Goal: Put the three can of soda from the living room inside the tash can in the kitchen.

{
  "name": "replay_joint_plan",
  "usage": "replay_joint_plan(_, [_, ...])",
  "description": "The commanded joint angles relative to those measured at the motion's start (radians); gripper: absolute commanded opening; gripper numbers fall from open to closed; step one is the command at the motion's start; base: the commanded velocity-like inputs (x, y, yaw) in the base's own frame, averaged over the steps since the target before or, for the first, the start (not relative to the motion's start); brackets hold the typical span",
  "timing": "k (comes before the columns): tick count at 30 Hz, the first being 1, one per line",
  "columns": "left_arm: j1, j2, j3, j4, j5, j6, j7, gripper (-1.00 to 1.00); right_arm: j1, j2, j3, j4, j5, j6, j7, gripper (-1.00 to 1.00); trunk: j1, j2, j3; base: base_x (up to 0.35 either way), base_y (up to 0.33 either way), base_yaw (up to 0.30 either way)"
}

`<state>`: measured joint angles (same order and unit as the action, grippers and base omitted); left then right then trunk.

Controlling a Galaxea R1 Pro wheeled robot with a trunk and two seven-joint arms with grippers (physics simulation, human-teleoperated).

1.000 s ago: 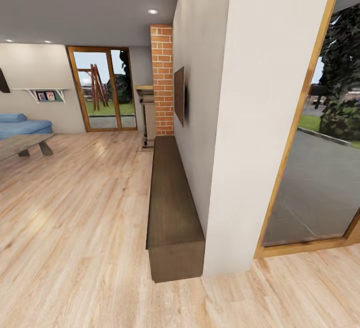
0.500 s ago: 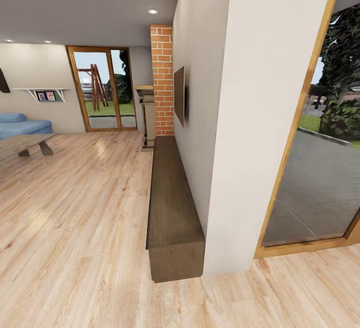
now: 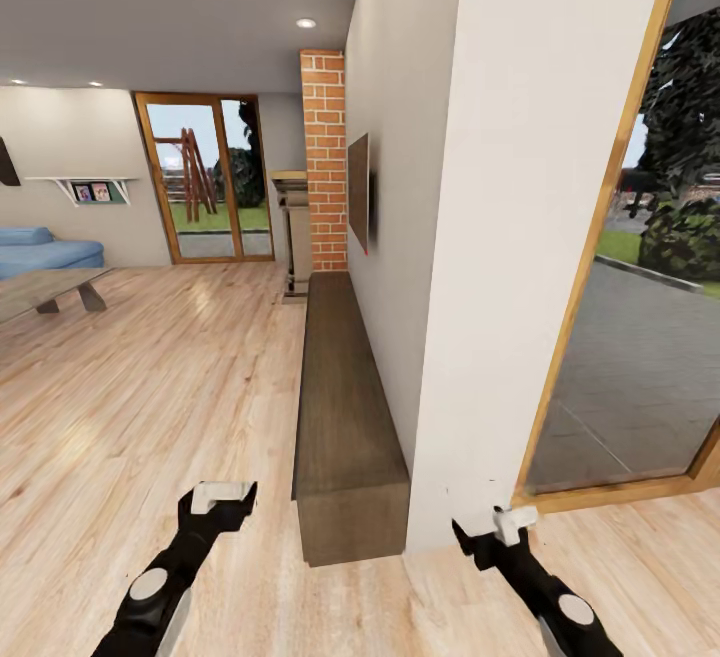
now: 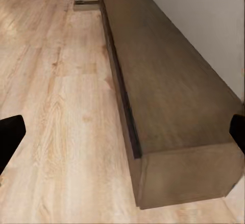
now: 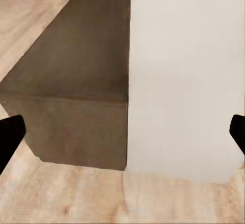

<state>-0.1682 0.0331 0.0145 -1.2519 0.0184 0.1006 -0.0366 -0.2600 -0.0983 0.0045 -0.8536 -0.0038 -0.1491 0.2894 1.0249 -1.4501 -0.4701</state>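
Flooring (image 3: 150, 417) of pale wood planks spreads under both grippers and runs off ahead of them through the living room (image 3: 120, 237). Directly ahead of the right gripper (image 3: 500, 527) rises a thick pale wall end (image 3: 520, 237), close in front of its fingertips; beyond that gripper's outer side stands a wood-framed glass door (image 3: 630, 337) with paving and dark shrubs behind it. Between the two grippers and just ahead of them lies the near end of a long dark low cabinet (image 3: 345, 437), which runs away along the wall; it sits ahead of the left gripper (image 3: 222, 497) toward its inner side, and the left wrist view looks along the cabinet's top (image 4: 168, 81). Farther past the cabinet are a red brick fireplace column (image 3: 324, 157) and a black wall-mounted TV (image 3: 358, 192). Far ahead of the left gripper stands another glass door (image 3: 205, 177), and well off to its outer side are a blue sofa (image 3: 45, 252) and a coffee table (image 3: 55, 289). Both sets of jaws are spread wide with nothing between them, each wrist view showing its black fingertips (image 4: 10, 137) (image 5: 10, 134) at opposite edges. No soda cans or trash bin can be made out anywhere around the jaws.
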Motion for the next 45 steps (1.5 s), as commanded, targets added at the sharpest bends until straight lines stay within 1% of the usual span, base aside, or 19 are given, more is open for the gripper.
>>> replay_joint_plan(1, [0.002,0.000,-0.001,-0.088,-0.001,0.023,0.000,1.00,-0.012,0.003,-0.005,-0.146,0.000,0.023,0.018,1.00,0.000,0.000,0.000,0.000,0.000,0.000])
replay_joint_plan(4, [0.017,0.000,-0.003,-0.154,-0.002,0.025,0.000,1.00,0.018,0.006,-0.021,-0.293,0.000,0.078,0.027,1.00,0.000,0.000,0.000,0.000,0.000,0.000])
replay_joint_plan(7, [0.063,0.000,-0.005,-0.196,-0.003,0.019,0.001,1.00,0.077,0.008,-0.037,-0.435,0.000,0.135,0.033,1.00,0.000,0.000,0.000,0.000,0.000,0.000])
replay_joint_plan(10, [0.117,0.000,-0.005,-0.219,-0.004,-0.013,0.000,1.00,0.155,0.011,-0.045,-0.534,0.000,0.163,0.035,1.00,0.000,0.000,0.000,0.000,0.000,0.000])
replay_joint_plan(11, [0.169,0.001,-0.003,-0.229,-0.003,-0.073,-0.001,1.00,0.231,0.012,-0.052,-0.579,-0.001,0.172,0.038,1.00,0.000,0.000,0.000,0.000,0.000,0.000])
replay_joint_plan(12, [0.204,0.001,-0.002,-0.230,-0.003,-0.119,-0.001,1.00,0.265,0.012,-0.055,-0.572,-0.001,0.152,0.038,1.00,0.000,0.000,0.000,0.000,0.000,0.000])
replay_joint_plan(15, [0.254,0.002,0.000,-0.222,-0.004,-0.181,-0.001,1.00,0.296,0.012,-0.080,-0.519,-0.001,0.072,0.033,1.00,0.000,0.000,0.000,0.000,0.000,0.000])
replay_joint_plan(16, [0.269,0.003,0.001,-0.215,-0.004,-0.199,-0.001,1.00,0.302,0.012,-0.095,-0.499,-0.001,0.043,0.033,1.00,0.000,0.000,0.000,0.000,0.000,0.000])
replay_joint_plan(17, [0.292,0.008,0.001,-0.192,-0.004,-0.238,-0.001,1.00,0.311,0.011,-0.133,-0.463,-0.001,-0.004,0.036,1.00,0.000,0.000,0.000,0.000,0.000,0.000])
replay_joint_plan(18, [0.301,0.010,0.001,-0.177,-0.004,-0.259,-0.001,1.00,0.314,0.009,-0.153,-0.446,-0.001,-0.021,0.037,1.00,0.000,0.000,0.000,0.000,0.000,0.000])
replay_joint_plan(20, [0.313,0.014,0.003,-0.143,-0.003,-0.301,-0.001,1.00,0.318,0.006,-0.190,-0.413,-0.002,-0.047,0.039,1.00,0.000,0.000,0.000,0.000,0.000,0.000])
replay_joint_plan(21, [0.320,0.017,0.004,-0.106,-0.003,-0.336,0.000,1.00,0.321,0.002,-0.220,-0.385,-0.002,-0.063,0.044,1.00,0.000,0.000,0.000,0.000,0.000,0.000])
replay_joint_plan(22, [0.320,0.017,0.004,-0.106,-0.003,-0.336,0.000,1.00,0.321,0.002,-0.220,-0.385,-0.002,-0.063,0.044,1.00,0.000,0.000,0.000,0.000,0.000,0.000])
replay_joint_plan(24, [0.323,0.019,0.005,-0.064,-0.003,-0.364,0.000,1.00,0.323,0.000,-0.244,-0.366,-0.004,-0.074,0.053,1.00,0.000,0.000,0.000,0.000,0.000,0.000])
replay_joint_plan(26, [0.326,0.020,0.006,-0.006,-0.001,-0.395,0.001,1.00,0.324,-0.002,-0.284,-0.348,-0.007,-0.084,0.083,1.00,0.000,0.000,0.000,0.000,0.000,0.000])
replay_joint_plan(27, [0.328,0.021,0.006,0.024,0.000,-0.411,0.001,1.00,0.325,-0.003,-0.327,-0.339,-0.008,-0.088,0.117,1.00,0.000,0.000,0.000,0.000,0.000,0.000])
replay_joint_plan(30, [0.328,0.021,0.006,0.049,-0.001,-0.422,0.001,1.00,0.325,0.000,-0.375,-0.330,-0.008,-0.089,0.150,1.00,0.000,0.000,0.000,0.000,0.000,0.000])
replay_joint_plan(35, [0.328,0.019,0.005,0.087,-0.002,-0.429,0.003,1.00,0.323,0.006,-0.407,-0.275,-0.009,-0.089,0.161,1.00,0.000,0.000,0.000,0.000,0.000,0.006])
replay_joint_plan(45, [0.328,0.018,0.001,0.099,-0.013,-0.432,0.005,1.00,0.323,0.012,-0.411,-0.260,-0.008,-0.089,0.159,1.00,0.000,0.000,0.006,0.000,0.000,0.157])
